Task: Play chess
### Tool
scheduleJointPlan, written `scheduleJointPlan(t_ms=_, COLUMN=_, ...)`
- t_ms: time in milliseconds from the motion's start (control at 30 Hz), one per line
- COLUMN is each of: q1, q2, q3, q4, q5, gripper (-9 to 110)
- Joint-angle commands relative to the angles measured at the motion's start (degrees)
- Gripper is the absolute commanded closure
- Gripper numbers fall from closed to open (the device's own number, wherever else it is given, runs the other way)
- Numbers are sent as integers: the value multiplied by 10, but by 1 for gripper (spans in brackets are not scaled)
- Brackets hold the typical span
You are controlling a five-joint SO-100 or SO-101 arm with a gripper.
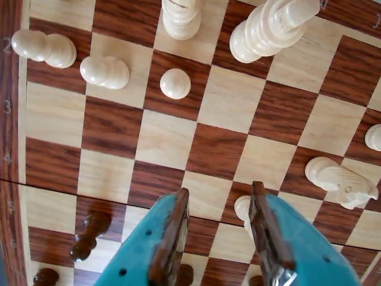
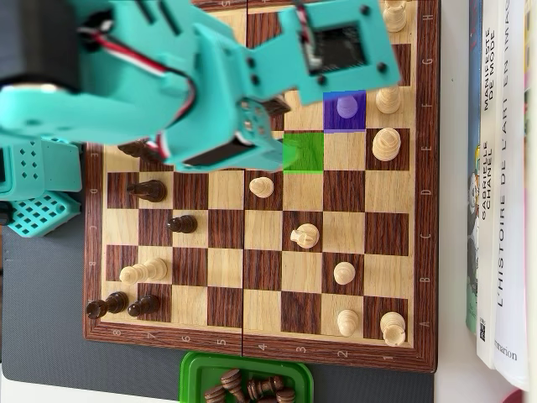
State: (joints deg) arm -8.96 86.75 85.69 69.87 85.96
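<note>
With my gripper point(image 1: 217, 238) spread and empty, I risk its right finger point(image 1: 268, 238) clipping the white pawn point(image 1: 242, 208) below it and toppling it.

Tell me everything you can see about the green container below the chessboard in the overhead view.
The green tray sits at the bottom edge of the overhead view, just outside the chessboard border, on the dark mat. It looks like glossy plastic with a raised rim and rounded corners; its lower part is cut off by the frame. Inside lie several dark brown chess pieces, tipped over in a heap. Nothing else touches it, and the gripper is far from it.
</note>
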Motion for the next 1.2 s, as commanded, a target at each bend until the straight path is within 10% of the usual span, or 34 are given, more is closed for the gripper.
scheduleJointPlan(t_ms=0, q1=-10, q2=-7, q3=-50, q4=-1, q5=32, gripper=86)
scheduleJointPlan(t_ms=1167, q1=-33, q2=-175, q3=-197, q4=-8, q5=135, gripper=86)
